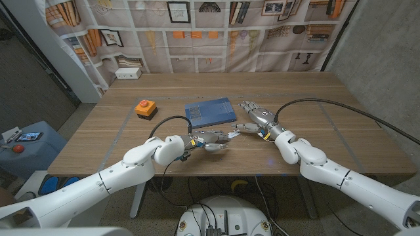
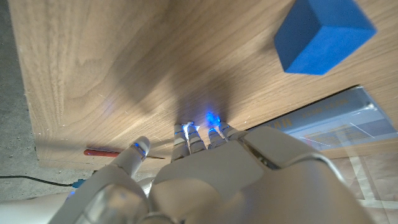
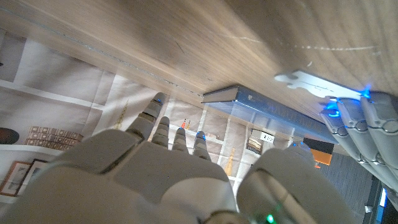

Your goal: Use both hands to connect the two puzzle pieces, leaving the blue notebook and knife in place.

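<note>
A flat white puzzle piece [image 3: 308,79] lies on the wooden table [image 1: 315,124]. The fingertips [image 3: 348,112] of my left hand press on one end of it, lit blue. My left hand [image 1: 209,139] [image 2: 249,180] reaches to the right, just in front of the blue notebook [image 1: 210,111] [image 3: 249,99] [image 2: 336,121], fingers bent down onto the wood and thumb apart. My right hand [image 1: 254,118] [image 3: 168,180] is beside the notebook's right edge, fingers spread and holding nothing. In the head view the pieces are small pale shapes between the two hands, hard to tell from the fingers.
An orange box with a red button [image 1: 146,108] stands left of the notebook. A white socket box [image 1: 128,73] sits at the far left edge. A blue block [image 2: 323,34] stands on the wood. A thin red stick-like thing [image 2: 112,152] lies by the table's edge.
</note>
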### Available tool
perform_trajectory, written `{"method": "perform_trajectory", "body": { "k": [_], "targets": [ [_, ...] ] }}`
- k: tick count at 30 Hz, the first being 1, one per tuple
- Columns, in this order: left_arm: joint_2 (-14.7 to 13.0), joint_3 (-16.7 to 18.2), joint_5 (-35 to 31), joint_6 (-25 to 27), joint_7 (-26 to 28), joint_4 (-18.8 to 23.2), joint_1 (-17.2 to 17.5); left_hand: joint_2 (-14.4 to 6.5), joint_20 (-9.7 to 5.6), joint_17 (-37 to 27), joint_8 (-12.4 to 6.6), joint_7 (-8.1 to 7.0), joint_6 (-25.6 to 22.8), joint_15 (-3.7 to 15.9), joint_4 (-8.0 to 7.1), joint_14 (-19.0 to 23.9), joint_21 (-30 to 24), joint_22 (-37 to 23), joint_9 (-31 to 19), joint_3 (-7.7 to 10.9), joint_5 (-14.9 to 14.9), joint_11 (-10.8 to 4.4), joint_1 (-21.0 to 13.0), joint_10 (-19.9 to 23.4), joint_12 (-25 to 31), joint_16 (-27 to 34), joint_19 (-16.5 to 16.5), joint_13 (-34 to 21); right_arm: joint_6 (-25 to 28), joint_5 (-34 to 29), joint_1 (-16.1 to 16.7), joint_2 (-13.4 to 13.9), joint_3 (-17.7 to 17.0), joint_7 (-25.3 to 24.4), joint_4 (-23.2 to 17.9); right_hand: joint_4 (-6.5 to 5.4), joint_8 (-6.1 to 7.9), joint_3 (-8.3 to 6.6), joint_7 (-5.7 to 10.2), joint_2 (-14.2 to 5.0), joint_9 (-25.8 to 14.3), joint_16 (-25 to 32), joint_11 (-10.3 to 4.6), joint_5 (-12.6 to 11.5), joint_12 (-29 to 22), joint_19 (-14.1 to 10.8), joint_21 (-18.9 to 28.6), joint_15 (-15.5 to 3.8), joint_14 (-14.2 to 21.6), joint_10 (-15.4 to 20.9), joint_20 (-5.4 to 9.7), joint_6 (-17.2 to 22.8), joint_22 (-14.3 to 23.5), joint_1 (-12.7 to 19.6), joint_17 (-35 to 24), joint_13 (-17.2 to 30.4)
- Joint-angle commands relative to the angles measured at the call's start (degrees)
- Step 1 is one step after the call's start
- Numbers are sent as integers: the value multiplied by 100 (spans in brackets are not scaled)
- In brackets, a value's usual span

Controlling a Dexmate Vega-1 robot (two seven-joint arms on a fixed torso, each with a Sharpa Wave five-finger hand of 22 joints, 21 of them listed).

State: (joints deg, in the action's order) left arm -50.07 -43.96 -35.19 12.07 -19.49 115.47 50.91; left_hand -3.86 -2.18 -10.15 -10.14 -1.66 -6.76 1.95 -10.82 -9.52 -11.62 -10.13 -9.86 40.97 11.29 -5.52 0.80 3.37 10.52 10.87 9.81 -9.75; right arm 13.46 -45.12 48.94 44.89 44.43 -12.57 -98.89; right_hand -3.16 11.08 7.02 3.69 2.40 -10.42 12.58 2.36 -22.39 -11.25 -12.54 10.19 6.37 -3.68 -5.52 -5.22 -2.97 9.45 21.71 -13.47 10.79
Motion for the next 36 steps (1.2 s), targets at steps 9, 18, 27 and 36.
{"method": "perform_trajectory", "body": {
  "k": [9, 18, 27, 36],
  "targets": [
    [20, -12, 4, -29, -18, -45, -53, -720, -185, -15, -31, 12, -50, 154, -6, 22, 12, 1, -17, 48, -24, 106, -68, 135, 44, -24, 394, -15, 225, -139, -1, -124, 155, 24, 112, -84, -10, 83, 7, 16, -15, -26, 45, 9, 33, 122, -12, 86, -108, -92, -43, -24, 20, -164, -39, 24],
    [26, -9, 15, -27, -1, -58, -50, -721, -183, -16, -28, 12, -44, 157, -8, 21, 13, 0, -17, 53, -25, 106, -67, 137, 44, -24, 394, -15, 296, -217, -19, -163, 242, -15, 218, -93, -21, 121, 3, 47, -14, -29, 60, 9, 38, 157, -7, 99, -121, -124, -43, -59, 19, -188, -41, 24],
    [26, -17, 18, -46, 2, -71, -58, -721, -181, -17, -29, 8, -47, 155, -9, 23, 13, 0, -18, 58, -25, 111, -66, 135, 43, -23, 392, -15, 383, -243, -49, -201, 288, -60, 320, -83, -18, 143, 4, 68, -14, -27, 63, 4, 31, 167, 4, 94, -116, -123, -48, -64, 19, -172, -37, 23],
    [25, -15, 22, -49, -1, -72, -62, -720, -179, -19, -28, 12, -44, 153, -12, 23, 15, 0, -18, 61, -26, 98, -64, 133, 41, -23, 392, -15, 464, -268, -86, -229, 353, -71, 409, -63, -20, 151, 4, 78, -13, -27, 61, -4, 30, 171, 12, 84, -115, -131, -38, -85, 18, -134, -32, 23]
  ]
}}
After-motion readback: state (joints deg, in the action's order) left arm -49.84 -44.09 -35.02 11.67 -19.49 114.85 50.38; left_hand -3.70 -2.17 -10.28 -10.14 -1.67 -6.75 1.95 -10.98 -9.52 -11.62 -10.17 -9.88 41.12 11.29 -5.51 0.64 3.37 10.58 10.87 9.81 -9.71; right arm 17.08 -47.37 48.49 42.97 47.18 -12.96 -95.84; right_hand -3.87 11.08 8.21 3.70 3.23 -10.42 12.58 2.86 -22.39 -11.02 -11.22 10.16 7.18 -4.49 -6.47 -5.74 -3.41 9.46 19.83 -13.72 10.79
